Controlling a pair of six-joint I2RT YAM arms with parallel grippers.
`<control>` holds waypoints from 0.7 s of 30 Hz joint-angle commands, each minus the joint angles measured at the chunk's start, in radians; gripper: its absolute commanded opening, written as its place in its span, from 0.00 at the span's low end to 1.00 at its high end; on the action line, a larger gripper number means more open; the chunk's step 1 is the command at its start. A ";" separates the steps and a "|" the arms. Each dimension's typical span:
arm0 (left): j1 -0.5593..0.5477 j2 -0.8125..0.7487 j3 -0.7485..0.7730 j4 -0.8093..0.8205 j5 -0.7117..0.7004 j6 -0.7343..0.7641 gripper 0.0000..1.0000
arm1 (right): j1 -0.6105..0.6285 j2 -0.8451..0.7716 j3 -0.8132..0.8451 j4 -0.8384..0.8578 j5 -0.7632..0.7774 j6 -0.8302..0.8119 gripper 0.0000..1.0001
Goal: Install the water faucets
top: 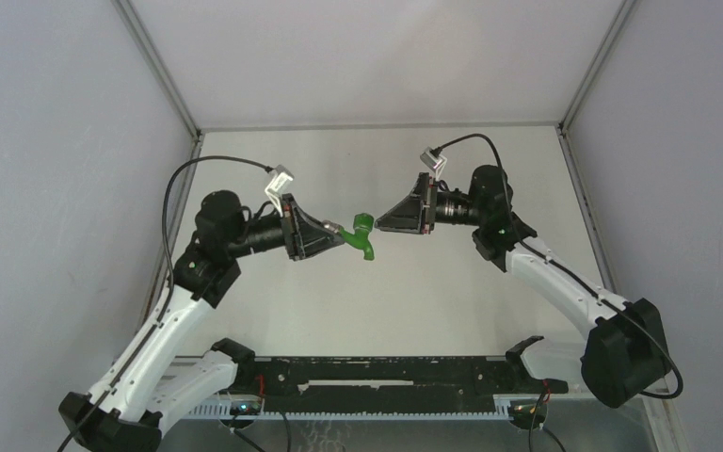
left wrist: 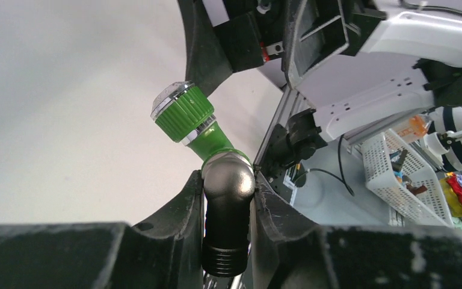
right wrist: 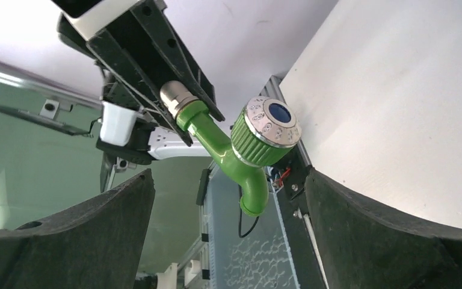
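The left gripper (top: 337, 232) is clenched on the grey elbow fitting (left wrist: 228, 183), which is joined to the green tap (top: 363, 235). The tap is held up over the table (top: 386, 311), midway between the two arms. The right gripper (top: 383, 224) faces the tap's round knob with its jaws spread wide, grasping nothing.

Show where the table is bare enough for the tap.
Bare: the far table strip before the back wall, and the stretch between tap and black rail. Crowded: the middle, where left gripper, clamping the elbow fitting, faces open right gripper.
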 commanded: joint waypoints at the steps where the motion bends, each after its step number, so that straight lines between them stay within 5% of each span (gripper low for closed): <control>1: 0.005 -0.128 -0.116 0.378 0.045 -0.081 0.00 | -0.002 -0.041 -0.034 0.175 -0.024 0.005 1.00; 9: 0.004 -0.149 -0.154 0.499 0.032 -0.153 0.00 | 0.034 0.074 -0.109 0.675 -0.048 0.381 1.00; 21: 0.004 -0.145 -0.187 0.564 -0.038 -0.214 0.00 | 0.130 0.126 -0.076 0.858 0.022 0.446 0.92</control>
